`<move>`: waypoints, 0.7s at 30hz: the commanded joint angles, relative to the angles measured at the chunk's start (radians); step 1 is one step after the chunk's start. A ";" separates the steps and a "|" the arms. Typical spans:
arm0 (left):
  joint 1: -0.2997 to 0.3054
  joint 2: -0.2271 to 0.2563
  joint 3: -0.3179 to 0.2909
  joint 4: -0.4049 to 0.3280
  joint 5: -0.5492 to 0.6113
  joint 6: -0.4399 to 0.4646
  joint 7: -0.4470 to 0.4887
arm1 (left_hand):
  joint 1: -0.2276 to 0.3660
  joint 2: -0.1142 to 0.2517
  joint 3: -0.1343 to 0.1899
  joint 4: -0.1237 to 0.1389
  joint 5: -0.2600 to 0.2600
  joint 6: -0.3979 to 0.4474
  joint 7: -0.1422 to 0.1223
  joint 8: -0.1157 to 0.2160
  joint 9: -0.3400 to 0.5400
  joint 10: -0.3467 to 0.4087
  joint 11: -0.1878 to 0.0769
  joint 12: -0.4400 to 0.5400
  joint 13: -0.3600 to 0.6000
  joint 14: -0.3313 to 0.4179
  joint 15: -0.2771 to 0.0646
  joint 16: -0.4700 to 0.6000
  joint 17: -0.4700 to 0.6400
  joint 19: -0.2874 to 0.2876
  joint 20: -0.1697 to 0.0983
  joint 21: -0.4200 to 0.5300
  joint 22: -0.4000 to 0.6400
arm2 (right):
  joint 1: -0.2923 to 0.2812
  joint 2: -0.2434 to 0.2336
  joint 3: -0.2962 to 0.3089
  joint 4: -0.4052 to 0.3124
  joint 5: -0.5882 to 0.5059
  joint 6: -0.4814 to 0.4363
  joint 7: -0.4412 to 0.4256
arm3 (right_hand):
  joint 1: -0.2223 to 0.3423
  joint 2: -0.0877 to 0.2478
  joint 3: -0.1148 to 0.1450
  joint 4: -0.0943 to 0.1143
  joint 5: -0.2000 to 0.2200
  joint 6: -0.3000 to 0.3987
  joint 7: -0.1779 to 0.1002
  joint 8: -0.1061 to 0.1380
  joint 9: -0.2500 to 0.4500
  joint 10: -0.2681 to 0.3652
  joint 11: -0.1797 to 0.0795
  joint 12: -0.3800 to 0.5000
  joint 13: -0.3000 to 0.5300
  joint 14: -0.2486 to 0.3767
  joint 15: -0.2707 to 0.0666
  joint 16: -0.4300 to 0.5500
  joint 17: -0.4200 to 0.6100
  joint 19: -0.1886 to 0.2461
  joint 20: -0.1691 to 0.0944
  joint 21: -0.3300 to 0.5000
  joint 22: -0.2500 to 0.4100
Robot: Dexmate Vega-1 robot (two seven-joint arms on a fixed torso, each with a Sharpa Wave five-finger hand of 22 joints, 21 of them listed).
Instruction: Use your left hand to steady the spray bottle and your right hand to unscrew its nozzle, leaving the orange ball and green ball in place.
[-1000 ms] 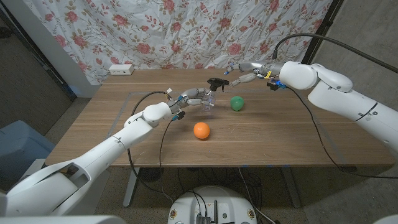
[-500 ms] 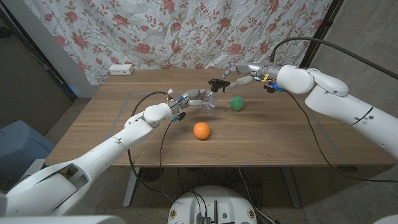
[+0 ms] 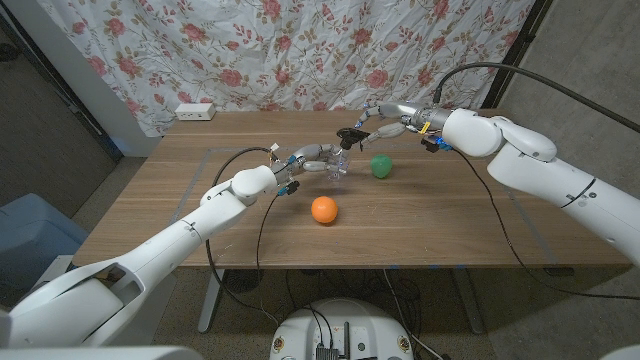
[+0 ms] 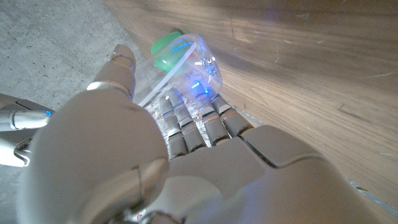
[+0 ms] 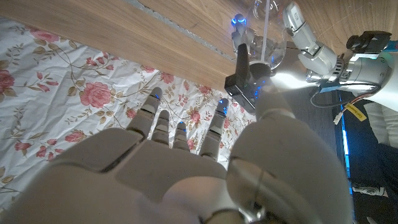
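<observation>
clear plastic spray bottle (image 3: 338, 165) stands gripped in the left hand (image 3: 308, 157). right hand (image 3: 378, 124), fingers apart, reaches its black nozzle (image 3: 351, 133) without clamping; close squarely round the collar before twisting, clear of the green ball (image 3: 381, 165) just beside.

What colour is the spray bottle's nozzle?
Black. The nozzle sits atop the clear spray bottle; it shows best in the right wrist view.
</observation>
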 commanded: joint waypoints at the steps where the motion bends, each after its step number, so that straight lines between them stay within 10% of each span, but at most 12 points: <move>1: 0.002 0.002 0.002 -0.002 0.001 -0.001 -0.004 | 0.020 0.049 -0.001 0.003 0.007 0.004 0.001 0.010 0.002 0.016 -0.007 0.007 0.003 0.006 -0.148 -0.001 0.001 -0.002 -0.060 -0.001 0.005 | -0.020 0.021 0.008 0.021 0.028 0.026 -0.051 | 0.034 -0.001 0.012 -0.004 0.000 0.033 -0.003 0.017 0.003 0.015 -0.005 0.007 0.003 0.011 0.001 0.006 0.003 0.014 -0.004 0.008 0.002; 21: 0.009 -0.003 -0.001 0.008 -0.007 -0.015 -0.002 | 0.019 0.057 0.002 0.003 0.009 0.002 0.003 0.015 -0.003 0.017 -0.006 0.005 0.007 0.008 -0.147 -0.005 0.000 -0.004 -0.058 -0.001 0.004 | -0.016 0.056 -0.001 0.042 0.081 0.025 -0.076 | 0.143 0.015 0.042 -0.006 -0.005 0.149 -0.011 0.078 0.007 0.065 -0.038 0.010 0.002 0.047 -0.024 0.022 0.010 0.042 -0.032 0.005 0.002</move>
